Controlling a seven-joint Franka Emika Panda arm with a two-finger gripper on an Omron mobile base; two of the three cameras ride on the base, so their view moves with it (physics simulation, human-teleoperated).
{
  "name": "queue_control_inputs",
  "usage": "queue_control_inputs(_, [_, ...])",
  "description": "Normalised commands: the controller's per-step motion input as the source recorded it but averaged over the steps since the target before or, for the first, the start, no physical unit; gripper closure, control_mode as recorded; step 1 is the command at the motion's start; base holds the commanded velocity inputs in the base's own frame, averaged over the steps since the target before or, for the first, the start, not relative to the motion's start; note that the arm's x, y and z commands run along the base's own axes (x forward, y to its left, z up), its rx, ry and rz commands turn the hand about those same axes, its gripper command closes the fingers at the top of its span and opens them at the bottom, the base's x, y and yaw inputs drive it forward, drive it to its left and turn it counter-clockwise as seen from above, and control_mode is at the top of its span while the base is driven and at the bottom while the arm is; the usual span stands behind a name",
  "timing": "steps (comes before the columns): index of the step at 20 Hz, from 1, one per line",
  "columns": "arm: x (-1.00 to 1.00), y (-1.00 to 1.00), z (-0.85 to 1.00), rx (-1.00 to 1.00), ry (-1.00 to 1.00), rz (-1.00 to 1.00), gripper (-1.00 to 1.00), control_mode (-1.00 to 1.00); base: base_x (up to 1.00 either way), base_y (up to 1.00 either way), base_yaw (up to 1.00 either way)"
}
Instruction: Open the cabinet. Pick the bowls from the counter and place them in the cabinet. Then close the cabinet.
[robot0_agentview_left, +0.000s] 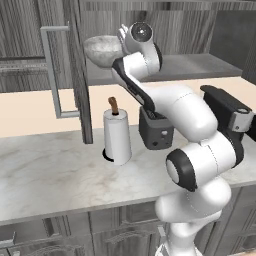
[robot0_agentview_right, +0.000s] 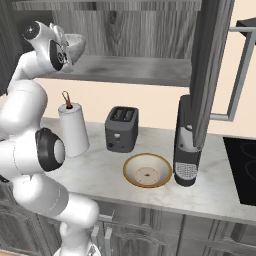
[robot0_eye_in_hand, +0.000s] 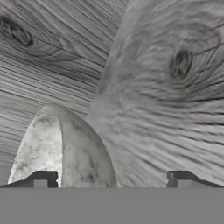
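The cabinet stands open, its left door (robot0_agentview_left: 75, 70) and right door (robot0_agentview_right: 210, 65) swung out. The speckled grey-white bowl (robot0_agentview_left: 101, 50) sits at the left end of the grey shelf (robot0_agentview_right: 135, 67). My gripper (robot0_agentview_right: 67, 42) is up at that bowl, open. In the hand view the bowl's wall (robot0_eye_in_hand: 78, 148) rises between the wide-apart fingertips (robot0_eye_in_hand: 41, 179), closer to the left one, with no pad seen pressing on it. The tan bowl with a brown rim (robot0_agentview_right: 147, 171) rests on the marble counter (robot0_agentview_right: 100, 172), in front of the toaster.
On the counter stand a paper towel roll (robot0_agentview_left: 116, 135), a dark toaster (robot0_agentview_right: 121, 128) and a tall dark coffee machine (robot0_agentview_right: 187, 145) under the right door. A black cooktop (robot0_agentview_right: 242, 170) lies at the far right. Long bar handles (robot0_agentview_left: 52, 70) stick out from the doors.
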Motion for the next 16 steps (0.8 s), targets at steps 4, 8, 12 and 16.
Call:
queue_control_inputs(4, [-0.23,-0.04,0.51,0.00,-0.16,0.00,-1.00,-1.00,0.00,0.00,0.00])
queue_control_inputs(8, [-0.69,-0.58,0.13,0.06,-0.07,0.00,-1.00,-1.00,0.00,0.00,0.00])
queue_control_inputs(12, [-1.00,-0.88,0.00,0.10,-0.16,-0.03,-1.00,-1.00,0.00,0.00,0.00])
queue_control_inputs(16, [-1.00,-0.87,0.00,0.13,-0.21,-0.04,-1.00,-1.00,0.00,0.00,0.00])
